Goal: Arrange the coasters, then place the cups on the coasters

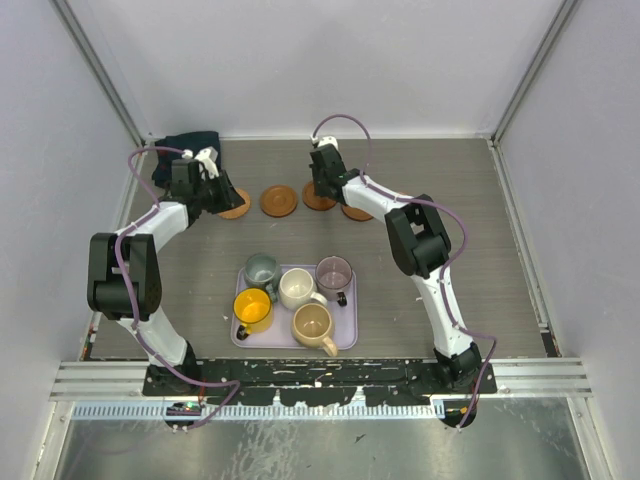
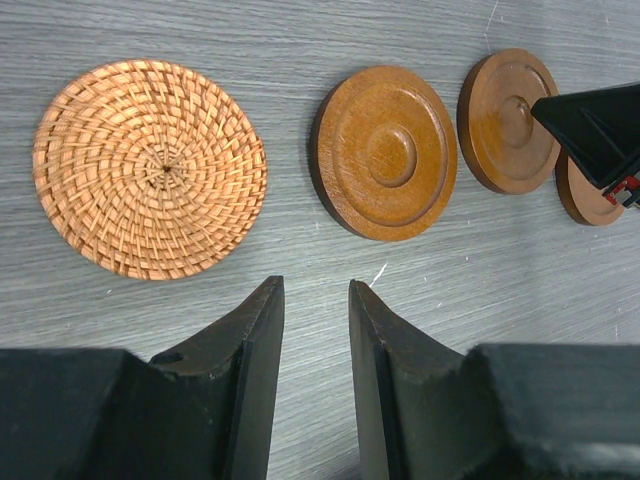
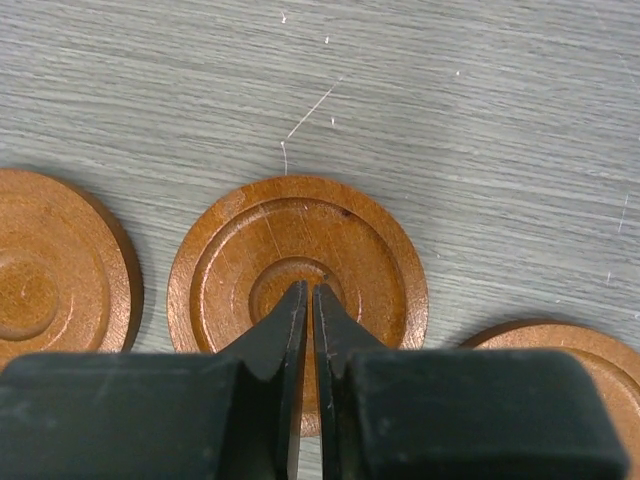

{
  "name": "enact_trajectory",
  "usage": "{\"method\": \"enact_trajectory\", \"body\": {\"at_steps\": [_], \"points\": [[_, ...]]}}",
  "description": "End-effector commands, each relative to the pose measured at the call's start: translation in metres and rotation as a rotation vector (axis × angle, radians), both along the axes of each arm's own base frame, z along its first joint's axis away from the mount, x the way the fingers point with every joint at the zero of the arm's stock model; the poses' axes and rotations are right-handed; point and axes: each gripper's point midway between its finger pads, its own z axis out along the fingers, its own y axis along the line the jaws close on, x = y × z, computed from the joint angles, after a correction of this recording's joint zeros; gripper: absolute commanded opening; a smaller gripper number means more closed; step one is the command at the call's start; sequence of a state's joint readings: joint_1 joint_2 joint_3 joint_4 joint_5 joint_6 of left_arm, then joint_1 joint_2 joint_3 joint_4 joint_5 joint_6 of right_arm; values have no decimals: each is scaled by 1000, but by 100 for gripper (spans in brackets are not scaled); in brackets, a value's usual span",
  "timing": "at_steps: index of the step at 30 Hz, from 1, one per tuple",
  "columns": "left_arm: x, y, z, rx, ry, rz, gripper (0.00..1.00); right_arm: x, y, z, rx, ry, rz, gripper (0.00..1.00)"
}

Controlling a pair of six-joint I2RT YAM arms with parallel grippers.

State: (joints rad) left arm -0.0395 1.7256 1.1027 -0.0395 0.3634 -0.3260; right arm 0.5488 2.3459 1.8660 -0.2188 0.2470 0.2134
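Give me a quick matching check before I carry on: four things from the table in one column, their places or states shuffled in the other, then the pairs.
Things
1. woven coaster
2. yellow cup
3. right gripper
4. purple cup

Places or states
A. far right corner of the tray
B. left end of the far row
C. near left corner of the tray
D. almost closed, tips over the centre of a wooden coaster

Pairs: 1-B, 2-C, 3-D, 4-A
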Motion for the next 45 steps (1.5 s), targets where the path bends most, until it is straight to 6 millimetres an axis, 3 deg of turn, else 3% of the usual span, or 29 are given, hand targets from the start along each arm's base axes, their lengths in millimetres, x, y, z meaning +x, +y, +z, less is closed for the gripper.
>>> {"method": "enact_trajectory", "body": {"at_steps": [1, 8, 15, 19, 24, 37, 42, 45], "points": [[8, -1, 18, -19, -71, -5, 34, -3, 6, 5, 44, 2, -3, 12], [7, -1, 15, -24, -64, 0, 34, -33, 17, -22, 51, 88, 50, 10], [7, -2, 15, -30, -61, 1, 34, -56, 16, -31, 22, 113, 37, 9], [6, -2, 14, -32, -58, -1, 34, -56, 2, -30, -14, 94, -25, 9], [6, -3, 11, -36, -49, -4, 34, -56, -1, -30, -26, 95, -38, 9], [4, -3, 14, -35, -50, -7, 34, -58, -8, -14, -26, 83, -74, 9], [6, -2, 18, -28, -59, -3, 34, -45, -2, 8, -32, 28, -48, 10], [6, -2, 20, -29, -62, -2, 34, -31, -1, 35, -42, -37, -44, 12]]}}
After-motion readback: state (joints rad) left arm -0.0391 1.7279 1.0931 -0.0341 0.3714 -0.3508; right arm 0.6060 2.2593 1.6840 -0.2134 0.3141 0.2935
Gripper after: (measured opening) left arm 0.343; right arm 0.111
